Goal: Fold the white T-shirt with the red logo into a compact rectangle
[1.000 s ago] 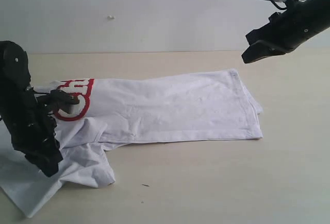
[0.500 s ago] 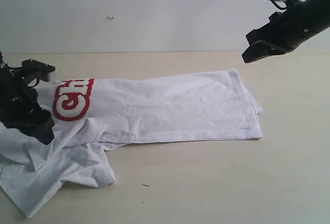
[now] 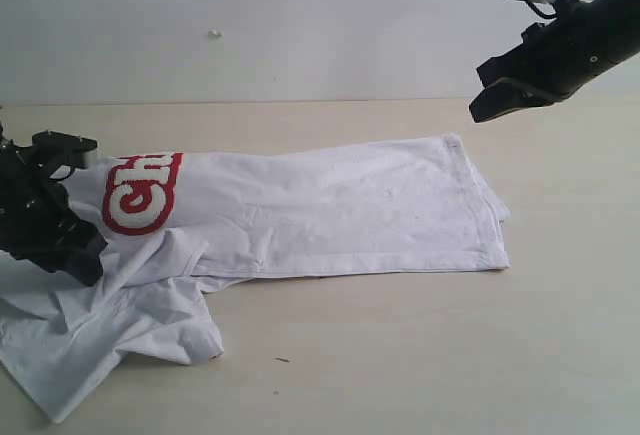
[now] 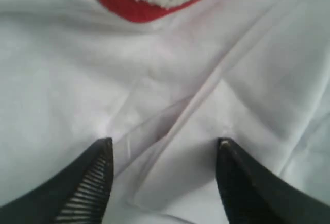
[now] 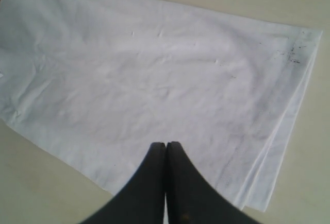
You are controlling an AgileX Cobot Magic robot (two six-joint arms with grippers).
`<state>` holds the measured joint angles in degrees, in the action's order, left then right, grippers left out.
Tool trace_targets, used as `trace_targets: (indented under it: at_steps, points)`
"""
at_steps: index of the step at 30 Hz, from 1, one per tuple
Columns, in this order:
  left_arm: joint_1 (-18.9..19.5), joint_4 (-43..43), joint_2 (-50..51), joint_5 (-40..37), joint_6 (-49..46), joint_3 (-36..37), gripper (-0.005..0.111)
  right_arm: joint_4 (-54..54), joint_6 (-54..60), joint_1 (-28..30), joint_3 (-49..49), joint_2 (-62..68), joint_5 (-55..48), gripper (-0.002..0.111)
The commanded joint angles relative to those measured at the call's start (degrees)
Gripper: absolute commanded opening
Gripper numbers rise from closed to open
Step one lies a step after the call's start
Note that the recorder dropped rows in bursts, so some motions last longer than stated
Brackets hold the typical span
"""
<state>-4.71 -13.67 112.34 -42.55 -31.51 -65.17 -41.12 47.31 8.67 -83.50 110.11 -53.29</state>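
You have a pale worktop (image 3: 400, 355) with the white T-shirt (image 3: 330, 215) lying along it, folded lengthwise from the left edge to past the middle. Its crumpled sleeve end spills toward the near-left corner. The red logo (image 3: 140, 193) shows only its first letters, close to the left edge. Your left gripper (image 4: 164, 142) sits low over the wrinkled fabric just beside the logo, its 2 jaws wide apart and holding nothing. Your right gripper (image 5: 166, 144) hangs high toward the far-right corner, jaws pressed together and empty.
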Motion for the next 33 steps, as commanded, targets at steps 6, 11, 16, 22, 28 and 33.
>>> trace_targets:
  at_steps: [6,11,16,22,28,33]
  points:
    - [0.11,-3.47,0.08,-6.33,-5.09,-0.16,0.055,-0.26,0.59,0.0,-0.28,-0.56,0.31,0.0]
    - [0.11,-3.49,-1.79,-5.48,-5.74,-0.16,0.039,-0.26,0.59,0.0,-0.28,-0.56,0.53,0.0]
    - [0.11,-3.49,-1.68,-6.11,-5.96,-0.16,0.018,-0.26,0.59,0.0,-0.28,-0.56,0.53,0.0]
    - [0.11,-3.92,-1.68,-7.27,-7.14,-0.16,0.0,-0.26,0.59,0.0,-0.28,-0.56,0.53,0.0]
    - [0.11,-5.01,-1.93,-7.69,-10.07,-0.16,0.0,-0.26,0.59,0.0,-0.28,-0.56,0.42,0.0]
    - [0.11,-4.59,-3.07,-7.67,-10.28,-1.15,0.0,-0.26,0.59,0.0,-0.28,-0.56,0.42,0.0]
